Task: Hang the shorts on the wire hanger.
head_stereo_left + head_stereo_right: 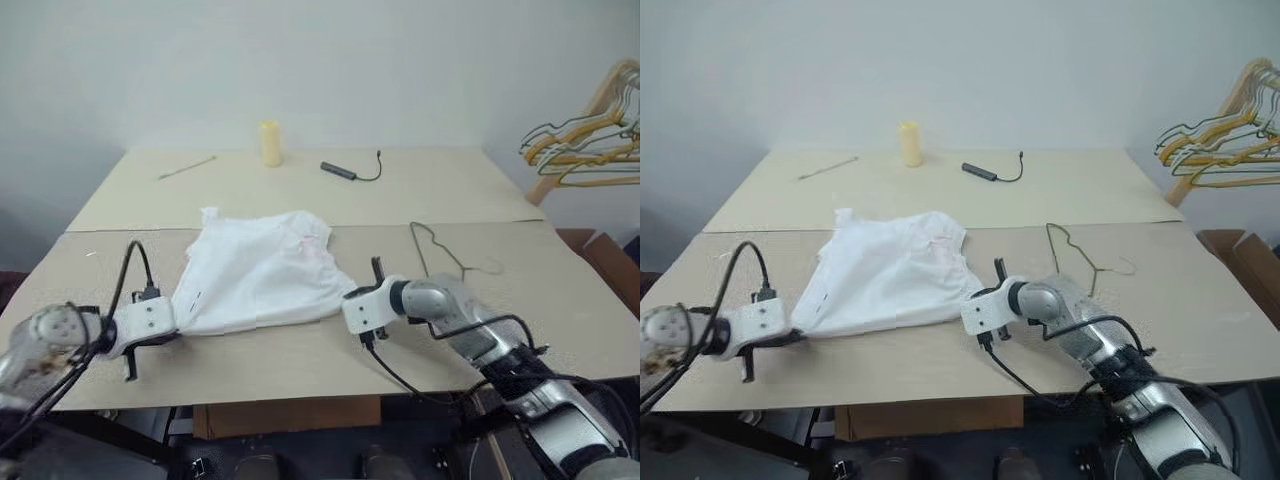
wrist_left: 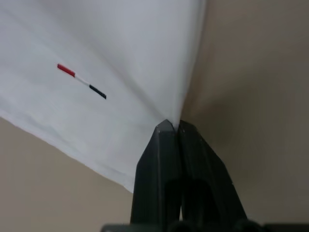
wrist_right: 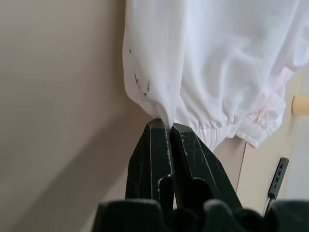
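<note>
Task status: early stage. The white thin-fabric shorts (image 1: 262, 272), with a faint pink patch near the gathered waistband, lay spread on the beige cardboard-covered table (image 1: 300, 355), no part of them over the hanger; lifting, carrying and threading were judged to remain. Left gripper (image 1: 792, 337): two black fingers pressed together, clamped on the near left corner of the shorts; in the left wrist view the fabric fanned out from the closed fingertips (image 2: 164, 128), a small red, white and dark tab just beyond them. The cloth stretched from this gripper across to the right one, held at both near corners. Right gripper (image 1: 982, 296): fingers likewise shut, clamped on the near right edge of the shorts, close below the elastic waistband, with tiny dark marks on the fabric just beside the tips in the right wrist view. Thin dark-grey bare wire hanger (image 1: 440, 250), triangular with a small hook: lying flat on the table just beyond and to the right of the right gripper, apart from the shorts, untouched. Bunched yellow and green hangers (image 1: 590, 140): well apart, far right, not involved.
</note>
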Robot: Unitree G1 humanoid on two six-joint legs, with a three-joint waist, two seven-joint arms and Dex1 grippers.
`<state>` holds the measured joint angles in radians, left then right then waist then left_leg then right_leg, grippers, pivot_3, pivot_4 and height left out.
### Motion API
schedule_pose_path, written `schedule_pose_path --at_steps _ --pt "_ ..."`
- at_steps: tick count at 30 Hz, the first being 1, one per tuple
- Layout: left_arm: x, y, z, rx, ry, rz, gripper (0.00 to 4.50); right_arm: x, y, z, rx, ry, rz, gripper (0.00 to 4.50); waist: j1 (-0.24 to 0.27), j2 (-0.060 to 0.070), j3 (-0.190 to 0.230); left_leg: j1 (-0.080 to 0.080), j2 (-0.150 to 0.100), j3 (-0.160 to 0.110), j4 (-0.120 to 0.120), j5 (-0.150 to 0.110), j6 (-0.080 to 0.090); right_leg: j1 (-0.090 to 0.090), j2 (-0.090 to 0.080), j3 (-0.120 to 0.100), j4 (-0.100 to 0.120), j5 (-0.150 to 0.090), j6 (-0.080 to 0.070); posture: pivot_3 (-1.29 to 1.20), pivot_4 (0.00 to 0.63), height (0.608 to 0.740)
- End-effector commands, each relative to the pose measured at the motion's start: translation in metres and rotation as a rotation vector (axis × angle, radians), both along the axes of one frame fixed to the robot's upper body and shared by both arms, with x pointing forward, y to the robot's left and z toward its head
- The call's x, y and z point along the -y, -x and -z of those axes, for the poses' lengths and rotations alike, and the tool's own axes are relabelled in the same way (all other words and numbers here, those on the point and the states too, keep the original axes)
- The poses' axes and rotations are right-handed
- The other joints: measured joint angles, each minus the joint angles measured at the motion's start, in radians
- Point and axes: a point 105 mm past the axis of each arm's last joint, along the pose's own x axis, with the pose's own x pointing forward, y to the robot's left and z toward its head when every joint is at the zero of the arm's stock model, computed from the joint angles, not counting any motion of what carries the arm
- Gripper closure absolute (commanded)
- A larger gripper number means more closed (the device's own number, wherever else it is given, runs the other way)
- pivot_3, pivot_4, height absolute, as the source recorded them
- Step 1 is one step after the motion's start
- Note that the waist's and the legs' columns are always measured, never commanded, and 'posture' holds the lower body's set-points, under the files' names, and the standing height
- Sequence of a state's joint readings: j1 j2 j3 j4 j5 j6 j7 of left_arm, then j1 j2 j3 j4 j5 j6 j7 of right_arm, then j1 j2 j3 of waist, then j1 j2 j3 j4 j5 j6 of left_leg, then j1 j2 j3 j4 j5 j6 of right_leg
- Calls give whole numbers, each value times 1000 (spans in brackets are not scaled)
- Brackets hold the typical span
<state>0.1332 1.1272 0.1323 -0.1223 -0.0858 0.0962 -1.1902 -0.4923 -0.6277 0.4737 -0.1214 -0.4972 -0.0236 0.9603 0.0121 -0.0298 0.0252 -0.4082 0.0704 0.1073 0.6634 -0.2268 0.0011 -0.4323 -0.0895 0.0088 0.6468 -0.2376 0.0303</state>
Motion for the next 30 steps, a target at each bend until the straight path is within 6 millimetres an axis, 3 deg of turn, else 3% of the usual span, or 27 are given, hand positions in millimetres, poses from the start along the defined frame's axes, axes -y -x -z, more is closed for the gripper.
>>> schedule_pose_path --at_steps 1,8,10,15,21,26,27,30 --pt "1 18 -18 -15 -48 -9 4468 9 14 -18 -13 6 10 4500 3 0 0 1 0 0 0 0 0 1 0 0 0 0 0 91 0 740" --pt "9 65 -17 -156 -71 -26 4468 13 46 -9 -161 72 -77 4500 0 -1 2 13 0 0 0 -5 -8 8 0 -2 0 -10 -1 92 0 740" --pt "12 73 -17 -186 -66 -12 4468 12 49 -4 -189 77 -92 4500 1 -1 2 19 1 0 0 -5 -9 11 -1 -2 0 -10 -2 95 0 740" --pt "20 95 -10 -282 -27 9 4468 15 40 6 -197 110 -68 4500 -1 -2 1 18 1 0 0 -5 -9 10 -1 -2 0 -11 -2 100 0 740" --pt "18 101 -3 -313 -24 0 4468 14 41 10 -217 110 -86 4500 1 -2 2 17 1 0 -1 -5 -9 10 0 -1 0 -11 -3 101 0 740" --pt "20 93 2 -288 -3 15 4468 15 46 12 -214 120 -126 4500 1 -2 2 18 1 0 -1 -6 -9 10 -1 -2 0 -11 -3 94 0 740" --pt "19 91 2 -283 -7 17 4060 16 47 12 -210 123 -131 4500 1 -2 2 18 1 0 -1 -6 -9 10 -1 -2 0 -11 -3 90 0 740" --pt "20 83 -4 -240 13 55 3232 18 50 5 -212 99 -143 3681 3 -3 2 18 1 1 -1 -6 -9 10 -1 -2 0 -11 -3 81 0 740"
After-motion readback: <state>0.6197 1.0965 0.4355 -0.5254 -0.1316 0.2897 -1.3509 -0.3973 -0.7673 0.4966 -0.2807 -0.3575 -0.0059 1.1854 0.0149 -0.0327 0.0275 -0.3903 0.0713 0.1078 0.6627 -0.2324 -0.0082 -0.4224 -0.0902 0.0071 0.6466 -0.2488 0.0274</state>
